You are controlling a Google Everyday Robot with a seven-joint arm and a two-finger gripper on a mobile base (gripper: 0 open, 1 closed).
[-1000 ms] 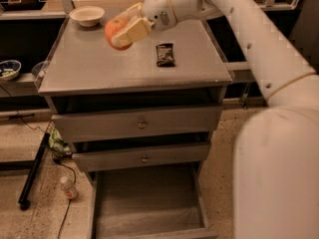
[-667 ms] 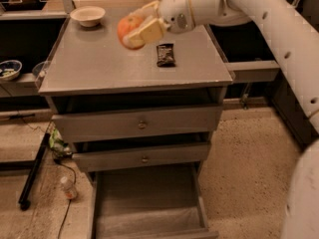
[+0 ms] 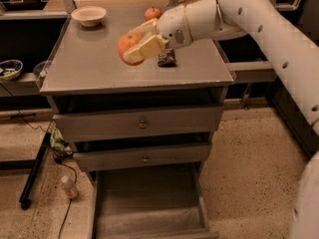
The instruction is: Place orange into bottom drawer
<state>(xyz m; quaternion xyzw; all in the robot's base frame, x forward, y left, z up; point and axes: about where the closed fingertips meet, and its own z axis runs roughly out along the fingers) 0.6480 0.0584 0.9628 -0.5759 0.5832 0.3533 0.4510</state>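
My gripper (image 3: 133, 45) is shut on the orange (image 3: 128, 43), a round bright orange fruit, and holds it above the grey cabinet top (image 3: 89, 68), left of centre. A pale finger (image 3: 145, 48) crosses the front of the fruit. The bottom drawer (image 3: 147, 203) is pulled open at the base of the cabinet, directly below and nearer the camera, with a plain grey floor. The two upper drawers with round knobs are closed.
A redder apple (image 3: 152, 13) and a pale bowl (image 3: 88, 16) sit at the back of the top. A dark snack packet (image 3: 167, 59) lies just right of the gripper. A small bottle (image 3: 68, 187) and a cable lie on the floor at the left.
The gripper with the orange has moved forward, toward the front of the cabinet top, and slightly right. The apple at the back has come into view.
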